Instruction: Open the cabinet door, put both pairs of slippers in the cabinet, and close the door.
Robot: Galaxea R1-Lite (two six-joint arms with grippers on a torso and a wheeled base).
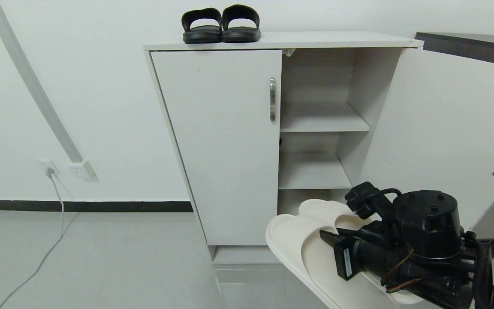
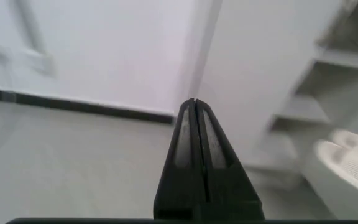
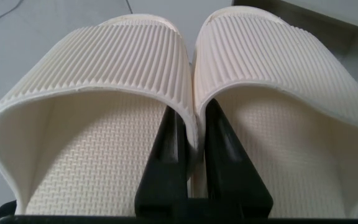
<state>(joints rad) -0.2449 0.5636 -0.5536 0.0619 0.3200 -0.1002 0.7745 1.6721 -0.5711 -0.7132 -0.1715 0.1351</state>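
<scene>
Small white label [image 1: 347,262] on the right arm's black housing, print too small to read

The right pincer [image 3: 191,118] is clamped on the pair of cream ribbed foam slippers [image 1: 298,240]. One black finger sits under each strap, and the two adjoining strap edges are squeezed between them. The pair hangs in the air just before the lowest opening of the tall white two-door cabinet [image 1: 174,128].

The cabinet's right door [image 1: 440,128] is swung wide open. It bares an upper shelf [image 1: 322,122] and a middle shelf [image 1: 311,178], both with free room. The left door [image 1: 217,146], with its upright metal handle [image 1: 272,99], is closed.

A pair of black rubber slippers [image 1: 221,25] stands side by side at the front edge of the cabinet top, toward its left corner.

The left pincer [image 2: 194,109] has its fingers pressed together on nothing, above the grey tiled floor [image 1: 101,257] beside the cabinet
</scene>
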